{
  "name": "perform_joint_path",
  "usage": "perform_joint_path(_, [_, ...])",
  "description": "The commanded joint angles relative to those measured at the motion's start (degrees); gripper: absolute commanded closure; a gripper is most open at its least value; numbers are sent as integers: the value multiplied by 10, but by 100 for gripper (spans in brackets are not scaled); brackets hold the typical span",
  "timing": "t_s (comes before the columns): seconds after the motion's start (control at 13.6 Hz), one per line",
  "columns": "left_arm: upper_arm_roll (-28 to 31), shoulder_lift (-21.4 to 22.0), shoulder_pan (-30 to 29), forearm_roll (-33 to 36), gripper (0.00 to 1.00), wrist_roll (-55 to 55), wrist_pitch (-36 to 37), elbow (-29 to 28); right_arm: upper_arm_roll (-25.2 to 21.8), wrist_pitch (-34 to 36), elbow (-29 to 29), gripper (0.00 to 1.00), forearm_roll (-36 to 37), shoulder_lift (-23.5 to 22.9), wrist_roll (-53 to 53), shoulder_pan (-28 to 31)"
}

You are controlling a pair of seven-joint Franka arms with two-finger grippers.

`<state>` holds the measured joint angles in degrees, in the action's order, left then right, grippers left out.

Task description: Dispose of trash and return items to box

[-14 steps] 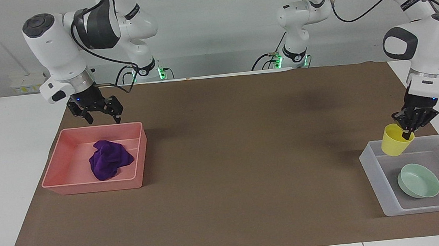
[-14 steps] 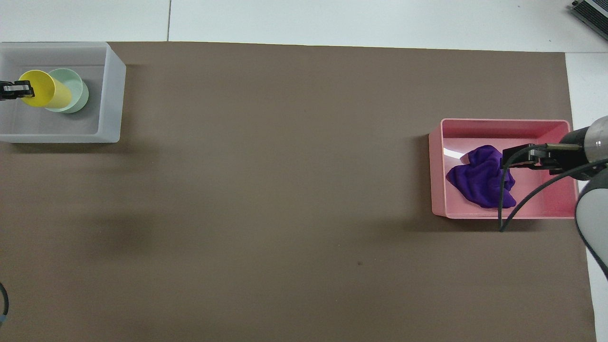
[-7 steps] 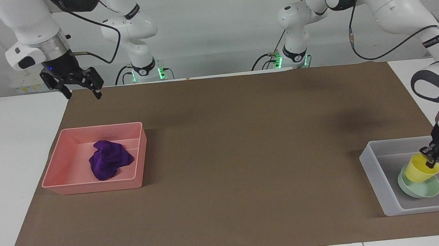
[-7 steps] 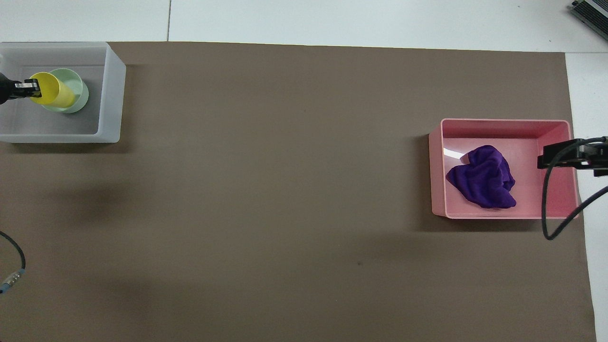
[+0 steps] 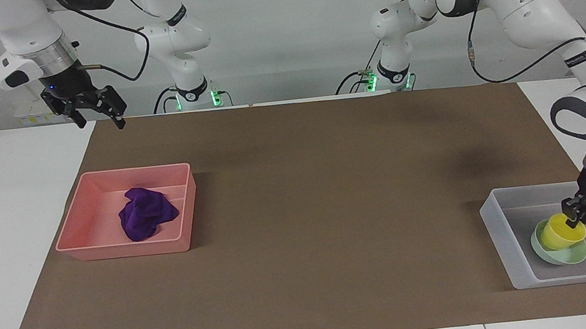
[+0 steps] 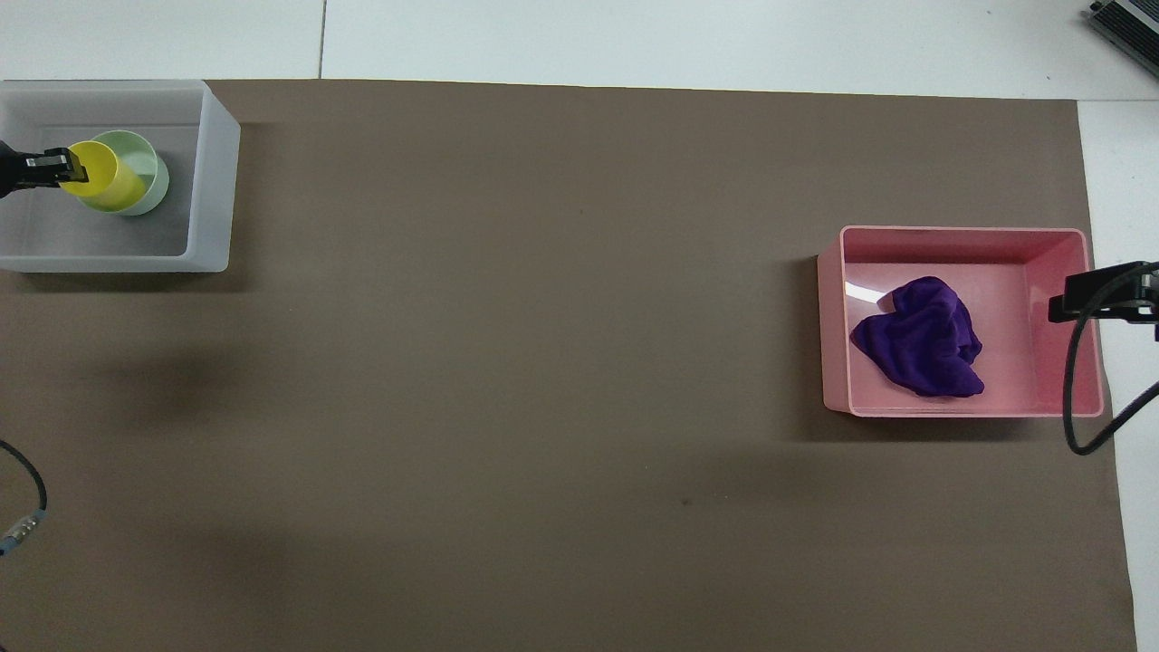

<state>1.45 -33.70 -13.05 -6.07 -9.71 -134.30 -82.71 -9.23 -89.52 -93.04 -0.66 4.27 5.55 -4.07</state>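
The purple rag [image 5: 145, 212] [image 6: 919, 349] lies crumpled inside the pink bin [image 5: 117, 251] [image 6: 960, 240]. My right gripper [image 5: 99, 123] [image 6: 1073, 303] hangs open and empty, high over the outer part of that bin. At the left arm's end of the table stands the translucent box [image 5: 502, 235] [image 6: 213, 181]. Inside it the mint-green bowl [image 5: 564, 257] [image 6: 152, 172] holds the yellow cup [image 5: 561, 233] [image 6: 107, 179], which stands upright. My left gripper [image 5: 575, 217] [image 6: 63, 166] is down at the cup's rim.
A brown mat [image 5: 330, 209] covers most of the white table between the two bins. A loose black cable [image 6: 27, 507] from the left arm shows at the overhead view's left edge.
The left gripper carried the yellow cup down into the box and set it upright in the green bowl. The right gripper rose and moved a little toward its own end of the table.
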Motion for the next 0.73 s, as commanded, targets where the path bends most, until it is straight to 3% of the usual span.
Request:
perform_joint_path(0.0, [-1, -3, 2, -2, 5, 1, 6, 14, 27, 15, 13, 0, -11, -4, 1, 26])
perform_joint_path(0.07, [-1, 2, 2, 1, 0, 0, 8, 15, 28, 15, 14, 0, -10, -4, 1, 26])
perform_joint_path(0.22, [-3, 40, 19, 4, 0, -9, 13, 0, 29, 15, 14, 0, -5, -4, 1, 24])
perform_joint_path(0.66, [-2, 175, 118, 7, 0, -35, 18, -118, 54, 18, 17, 0, 8, -3, -12, 34])
